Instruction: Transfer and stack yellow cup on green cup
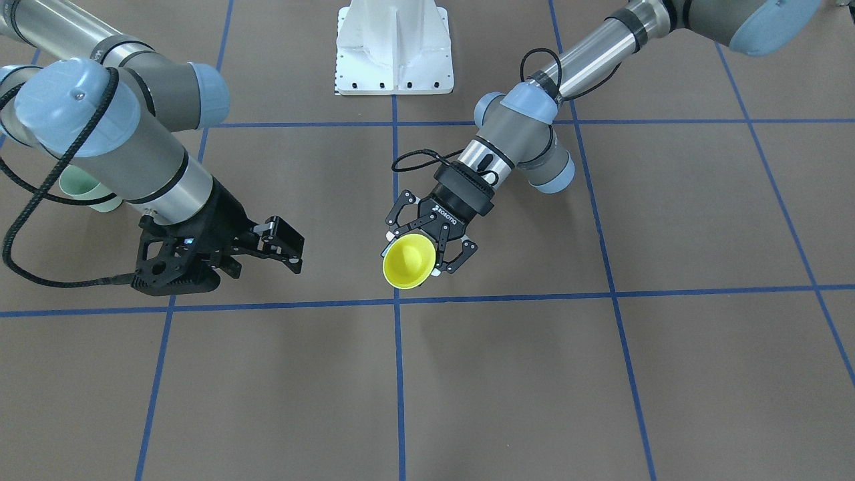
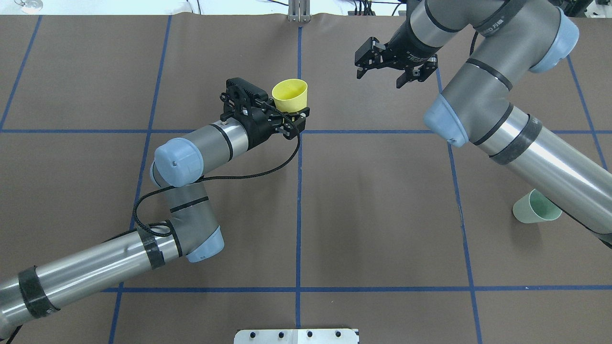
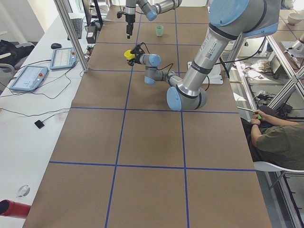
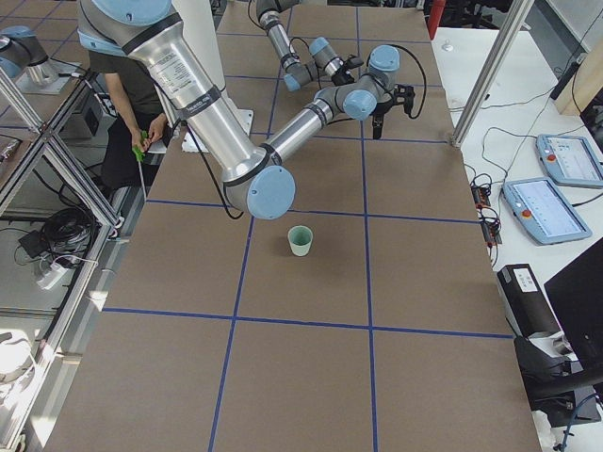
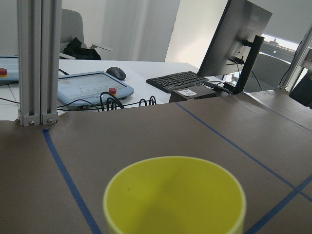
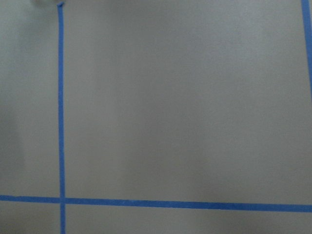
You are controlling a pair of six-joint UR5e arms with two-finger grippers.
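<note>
My left gripper (image 1: 427, 244) is shut on the yellow cup (image 1: 406, 262) and holds it above the table near the centre line. The cup is tilted, with its mouth facing away from the robot. It also shows in the overhead view (image 2: 289, 94) and fills the bottom of the left wrist view (image 5: 173, 195). The green cup (image 2: 535, 206) stands upright on the table on my right side, partly hidden under the right arm, and shows clearly in the exterior right view (image 4: 301, 240). My right gripper (image 2: 385, 67) is open and empty, raised a short way from the yellow cup.
The white robot base plate (image 1: 394, 47) sits at the near middle. Blue tape lines (image 6: 61, 122) grid the brown table. Monitors, a keyboard and an aluminium post (image 5: 39, 63) stand past the far edge. An operator (image 3: 278, 137) sits beside the table.
</note>
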